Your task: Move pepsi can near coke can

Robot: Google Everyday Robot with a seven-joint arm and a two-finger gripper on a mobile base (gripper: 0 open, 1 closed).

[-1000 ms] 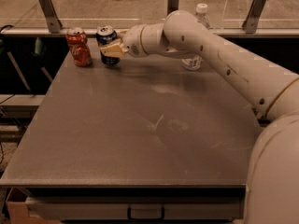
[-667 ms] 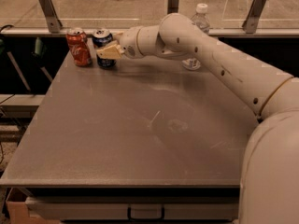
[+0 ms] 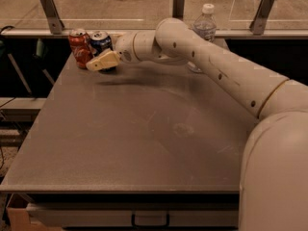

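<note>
The dark blue pepsi can [image 3: 101, 41] stands upright at the table's far left corner, right beside the red coke can [image 3: 79, 47], nearly touching it. My gripper [image 3: 98, 63] reaches in from the right and sits around the lower front of the pepsi can, its pale fingers [image 3: 103, 61] hiding the can's base. The coke can stands just left of the fingertips.
A clear plastic water bottle [image 3: 204, 29] with a white cap stands at the table's far edge behind my arm [image 3: 216, 66]. The grey table [image 3: 144, 138] reaches toward the camera. Metal posts and a rail run along the back edge.
My gripper has moved left with the pepsi can, closing the gap to the coke can. The coke can and the bottle have not moved.
</note>
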